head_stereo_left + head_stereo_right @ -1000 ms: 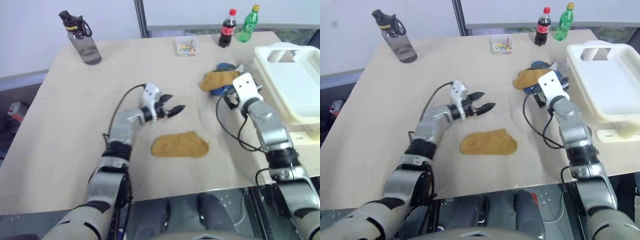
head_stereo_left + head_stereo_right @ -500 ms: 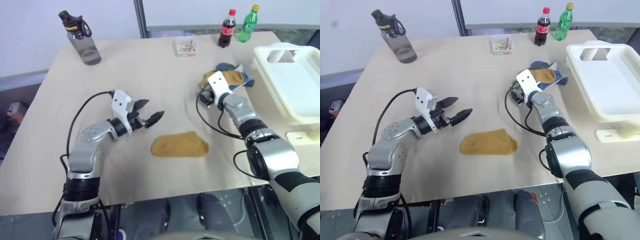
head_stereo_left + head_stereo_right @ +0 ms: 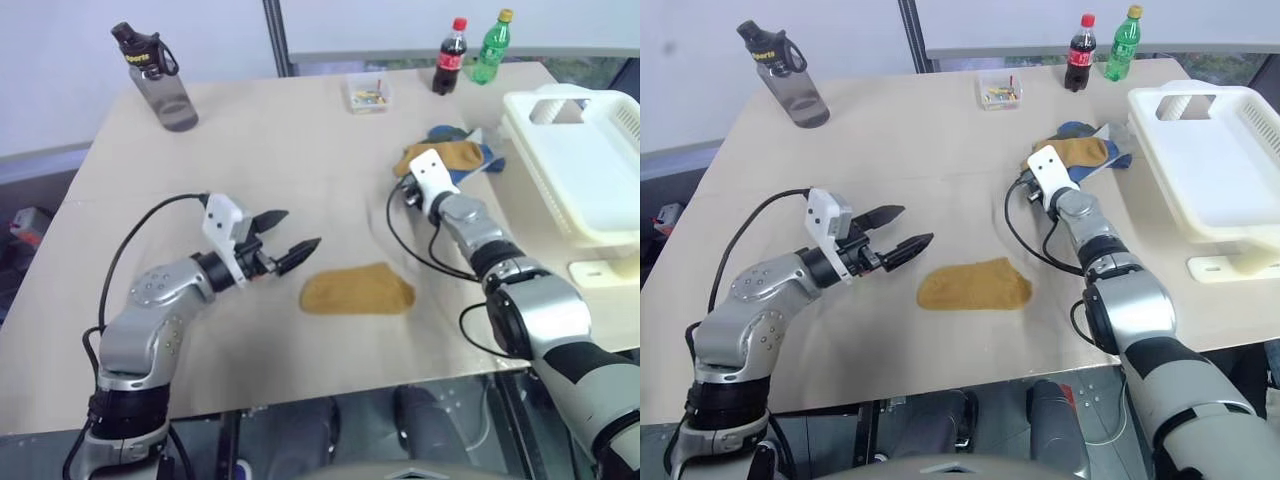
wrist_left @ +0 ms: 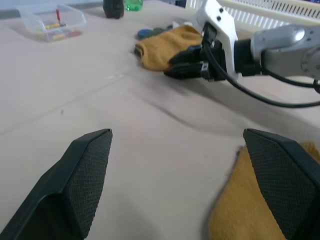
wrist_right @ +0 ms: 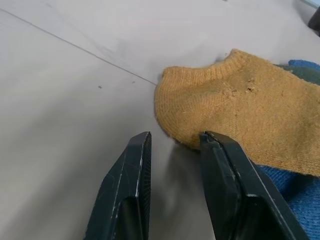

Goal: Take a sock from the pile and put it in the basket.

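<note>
Narrowed since a second ago, right gripper (image 5: 172, 165) noses the mustard-yellow sock pile (image 3: 450, 157) near the desk's far right edge, gripping nothing yet; left gripper (image 3: 285, 238) withdrawn, wide open, empty.

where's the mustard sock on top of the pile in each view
Left eye view: mustard sock at right of centre, just beyond the right gripper.
Right eye view: same spot, beside the white basket.
Left wrist view: upper middle.
Right wrist view: right half, past the fingertips.
Shared landmark: the right gripper.

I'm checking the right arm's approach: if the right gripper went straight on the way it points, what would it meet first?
Probably the mustard-yellow sock atop the pile, just beyond the right gripper.
</note>
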Controlling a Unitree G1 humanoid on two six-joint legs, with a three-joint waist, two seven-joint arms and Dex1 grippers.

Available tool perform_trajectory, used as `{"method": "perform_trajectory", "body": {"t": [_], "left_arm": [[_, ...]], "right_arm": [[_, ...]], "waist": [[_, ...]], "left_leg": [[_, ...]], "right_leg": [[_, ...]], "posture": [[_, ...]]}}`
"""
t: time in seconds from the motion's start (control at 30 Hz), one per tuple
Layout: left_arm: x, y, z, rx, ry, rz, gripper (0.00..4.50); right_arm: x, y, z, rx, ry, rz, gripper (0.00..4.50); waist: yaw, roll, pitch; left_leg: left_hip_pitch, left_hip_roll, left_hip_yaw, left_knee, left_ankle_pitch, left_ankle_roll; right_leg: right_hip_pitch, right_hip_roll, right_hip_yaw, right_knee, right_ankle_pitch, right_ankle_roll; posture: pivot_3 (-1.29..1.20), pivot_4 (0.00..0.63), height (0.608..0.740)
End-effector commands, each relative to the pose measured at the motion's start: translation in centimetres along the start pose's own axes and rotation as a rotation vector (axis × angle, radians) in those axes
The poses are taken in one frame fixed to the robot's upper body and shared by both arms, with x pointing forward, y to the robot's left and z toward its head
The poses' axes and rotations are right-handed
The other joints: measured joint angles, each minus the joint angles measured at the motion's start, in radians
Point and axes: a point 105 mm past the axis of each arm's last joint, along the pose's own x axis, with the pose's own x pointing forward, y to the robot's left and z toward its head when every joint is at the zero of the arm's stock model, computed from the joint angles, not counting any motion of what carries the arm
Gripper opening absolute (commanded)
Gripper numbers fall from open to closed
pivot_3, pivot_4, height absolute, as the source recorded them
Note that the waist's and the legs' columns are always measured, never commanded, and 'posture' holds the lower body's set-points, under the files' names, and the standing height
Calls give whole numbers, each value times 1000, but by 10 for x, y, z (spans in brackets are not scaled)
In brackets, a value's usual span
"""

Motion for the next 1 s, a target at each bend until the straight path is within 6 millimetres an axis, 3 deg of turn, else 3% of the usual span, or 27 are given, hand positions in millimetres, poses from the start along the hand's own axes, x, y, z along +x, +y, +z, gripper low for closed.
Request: {"method": "perform_trajectory", "body": {"t": [0.03,0.17,0.27,0.3,0.47,0.7,0.8,0.9,1.0], "left_arm": [[-5,-5,16,56,-41,-4,4500],[-8,-5,17,58,-40,15,4500],[-10,-2,15,57,-37,25,4500],[-12,1,12,54,-33,31,4500],[-21,15,-4,46,-20,59,4500],[-22,12,-11,46,-27,61,4500],[-19,12,-12,44,-31,59,4500],[-17,12,-12,43,-34,55,4500],[-16,13,-10,43,-35,55,4500]], "right_arm": [[2,-6,20,-8,-54,-46,1588],[2,-8,18,-2,-44,-82,1588],[2,-7,17,3,-44,-87,167],[3,-6,17,-1,-44,-84,71],[3,-2,18,-11,-56,-63,71],[2,8,18,-68,-85,22,71],[0,0,21,-73,-106,1,71],[-2,-13,21,-71,-105,-71,1200],[-3,-26,20,0,-91,-151,2650]], "waist": [[0,0,0],[0,0,0],[0,0,0],[0,0,0],[-1,0,0],[0,0,0],[-1,0,0],[0,0,0],[0,0,0]], "left_leg": [[0,0,0,0,0,0],[0,0,0,0,0,0],[0,0,0,0,0,0],[0,0,0,0,0,0],[1,0,0,0,0,0],[0,0,0,0,0,0],[0,0,0,0,0,0],[1,0,0,0,0,0],[0,0,0,0,0,0]], "right_leg": [[0,0,0,0,0,0],[0,0,0,0,0,0],[0,0,0,0,0,0],[0,0,0,0,0,0],[0,0,0,0,0,0],[0,0,0,0,0,0],[0,0,0,0,0,0],[0,0,0,0,0,0],[0,0,0,0,0,0]], "posture": [[0,150,740],[0,150,740],[0,150,740],[0,150,740],[0,150,740],[0,150,740],[0,150,740],[0,150,740],[0,150,740]]}}
